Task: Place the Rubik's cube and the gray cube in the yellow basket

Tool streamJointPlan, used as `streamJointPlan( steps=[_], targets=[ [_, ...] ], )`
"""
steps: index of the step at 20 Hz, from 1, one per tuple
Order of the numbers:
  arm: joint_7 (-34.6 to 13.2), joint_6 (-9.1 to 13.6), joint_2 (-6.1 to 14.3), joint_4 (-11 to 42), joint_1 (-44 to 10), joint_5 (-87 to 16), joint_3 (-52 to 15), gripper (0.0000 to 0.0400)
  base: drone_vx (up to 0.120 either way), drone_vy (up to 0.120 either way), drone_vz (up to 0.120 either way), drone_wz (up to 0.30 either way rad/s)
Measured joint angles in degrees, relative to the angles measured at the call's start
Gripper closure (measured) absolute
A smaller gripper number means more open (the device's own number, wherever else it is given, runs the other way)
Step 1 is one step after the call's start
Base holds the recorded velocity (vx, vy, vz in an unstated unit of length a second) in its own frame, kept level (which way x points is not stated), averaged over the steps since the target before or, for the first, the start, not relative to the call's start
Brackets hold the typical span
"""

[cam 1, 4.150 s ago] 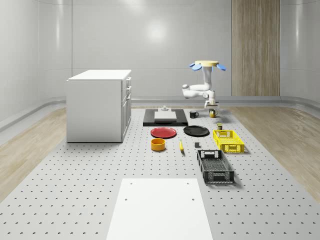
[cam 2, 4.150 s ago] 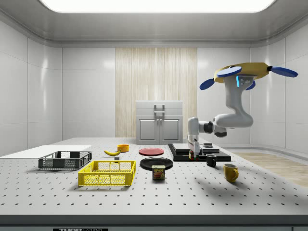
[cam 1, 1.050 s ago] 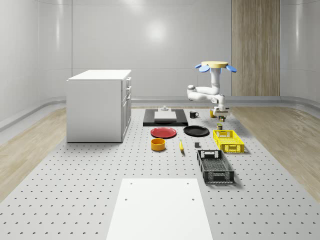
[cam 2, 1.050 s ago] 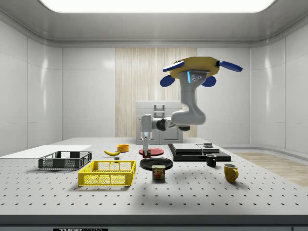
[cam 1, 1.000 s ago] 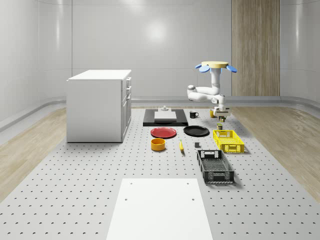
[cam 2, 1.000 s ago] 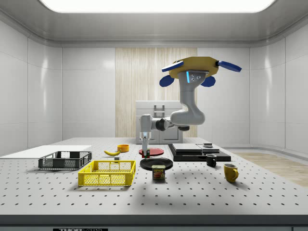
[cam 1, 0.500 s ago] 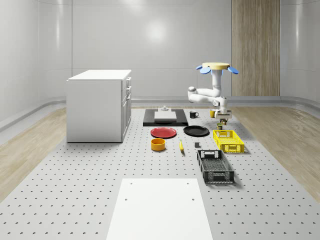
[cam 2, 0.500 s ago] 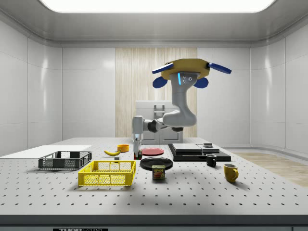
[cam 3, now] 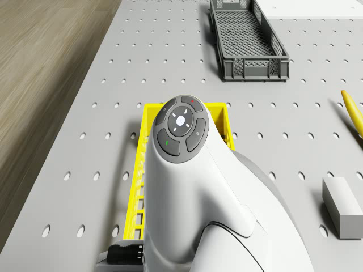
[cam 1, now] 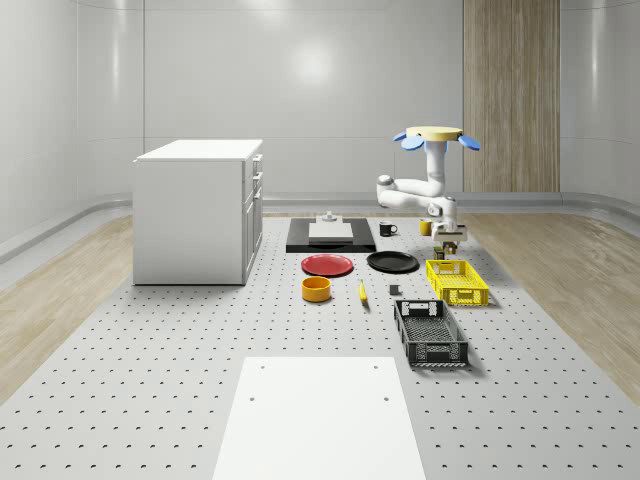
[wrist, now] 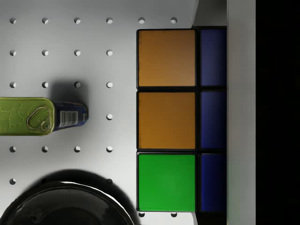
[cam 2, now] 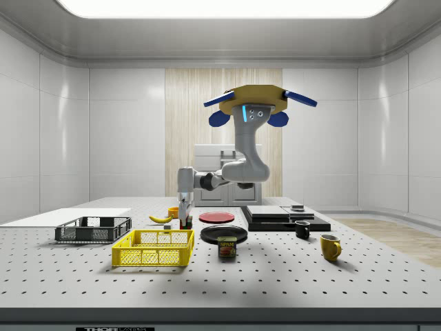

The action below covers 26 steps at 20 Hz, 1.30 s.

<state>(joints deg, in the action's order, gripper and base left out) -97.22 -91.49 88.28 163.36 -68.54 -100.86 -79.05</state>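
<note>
Drone [cam 2: 251,102]: hovers above the table [cam 1: 150,400], near the yellow basket [cam 2: 153,248].
Gripper [cam 2: 184,219]: clamped on the Rubik's cube [wrist: 180,119], over the basket's far end.

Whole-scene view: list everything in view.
Rubik's cube: one, multicoloured, in gripper
gray cube: one, gray, table, near banana
yellow basket: one, yellow, table
dark basket: one, dark gray, table
red plate: one, red, table
black plate: one, black, table
bowl: one, orange, near banana
banana: one, yellow, table
can: one, green-topped, by black plate
mugs: two, black, yellow, near platform
platform: one, black, table
cabinet: one, white, table
drone: one, yellow, hovering over table
gripper: one, white, by yellow basket, shut on Rubik's cube
</note>
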Motion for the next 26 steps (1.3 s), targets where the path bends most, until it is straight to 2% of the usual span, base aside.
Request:
streamJointPlan(
  steps=[5, 8, 18, 26],
  targets=[
    [-0.04, -0.23, 0.24, -0.01, -0.05, 0.10, -0.03, 0.0075, 0.120, -0.088, 0.000, 0.000],
    [-0.06, -0.35, 0.38, -0.01, -0.08, 0.15, -0.05, 0.0075, 0.120, 0.000, 0.000, 0.000],
    [-0.12, -0.75, 0.78, -0.04, -0.17, 0.24, -0.02, 0.0075, 0.000, 0.000, -0.112, 0.000],
    [-0.18, -2.81, 1.11, -1.12, -0.93, -4.58, 5.17, 0.0075, 0.000, 0.000, 0.000, 0.000]
  ],
)
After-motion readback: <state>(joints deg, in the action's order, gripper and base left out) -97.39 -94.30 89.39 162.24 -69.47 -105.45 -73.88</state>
